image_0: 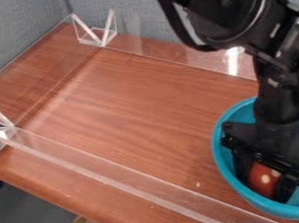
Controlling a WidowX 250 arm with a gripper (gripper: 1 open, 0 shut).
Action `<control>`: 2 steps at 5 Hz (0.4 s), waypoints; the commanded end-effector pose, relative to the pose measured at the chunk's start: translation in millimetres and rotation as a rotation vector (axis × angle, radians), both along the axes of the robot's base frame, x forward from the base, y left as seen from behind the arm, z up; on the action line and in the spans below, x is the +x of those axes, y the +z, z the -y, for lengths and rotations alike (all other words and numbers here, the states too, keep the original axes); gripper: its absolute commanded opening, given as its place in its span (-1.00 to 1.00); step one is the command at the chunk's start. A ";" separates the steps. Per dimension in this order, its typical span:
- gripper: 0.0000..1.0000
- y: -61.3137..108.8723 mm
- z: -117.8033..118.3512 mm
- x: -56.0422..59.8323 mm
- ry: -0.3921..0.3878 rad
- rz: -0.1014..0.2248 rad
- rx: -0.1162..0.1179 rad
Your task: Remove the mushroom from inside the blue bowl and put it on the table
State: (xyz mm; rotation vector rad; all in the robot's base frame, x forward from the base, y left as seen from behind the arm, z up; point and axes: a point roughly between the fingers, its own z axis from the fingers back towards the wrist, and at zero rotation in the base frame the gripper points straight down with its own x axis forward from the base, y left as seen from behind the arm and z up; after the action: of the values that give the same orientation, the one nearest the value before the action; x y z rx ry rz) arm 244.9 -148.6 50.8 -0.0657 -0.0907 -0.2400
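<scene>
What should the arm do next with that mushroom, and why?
Probably lift it straight up: the gripper seems closed around the mushroom, still down inside the blue bowl, whose wall stands between it and the table.

Single view: fixed-looking cam, above desk (126, 116), angled down, mid-range; bowl (233, 180) at 4 o'clock, grey wall (17, 32) toward 11 o'clock, was cropped.

Reddish-brown polished wooden tabletop (126, 116) with visible grain; a round teal-blue plastic bowl (226, 161) sits on it at lower right.
</scene>
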 end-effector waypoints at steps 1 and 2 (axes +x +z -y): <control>-1.00 26.2 2.2 10.4 -0.005 0.078 -0.037; -1.00 31.9 0.2 10.6 -0.010 0.086 -0.036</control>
State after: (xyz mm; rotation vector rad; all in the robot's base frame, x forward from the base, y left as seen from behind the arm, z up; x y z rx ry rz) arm 245.0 -146.8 60.2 -0.0617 -0.1043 -0.2611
